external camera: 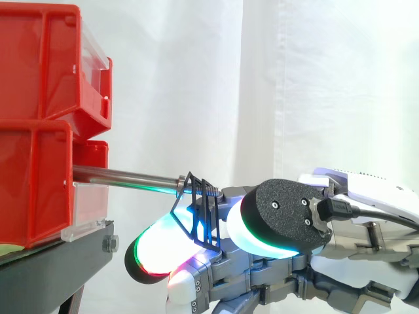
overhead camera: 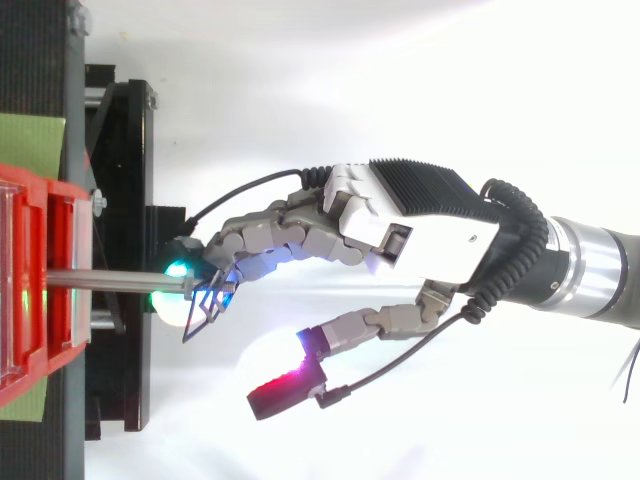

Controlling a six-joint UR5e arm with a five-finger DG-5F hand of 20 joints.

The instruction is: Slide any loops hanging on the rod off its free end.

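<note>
Where the rod (external camera: 124,175) ends, the loop (external camera: 204,216) touches the robot hand (overhead camera: 420,225).

an upper red bin (external camera: 39,62) sits stacked on a lower red bin (external camera: 33,190), both on a black stand (external camera: 52,268). a green sheet (overhead camera: 30,140) lies beneath them. a white curtain (external camera: 275,78) hangs behind.

Lab test bench: white curtain (external camera: 262,78), red bins (external camera: 39,65), black stand (external camera: 52,268).
</note>
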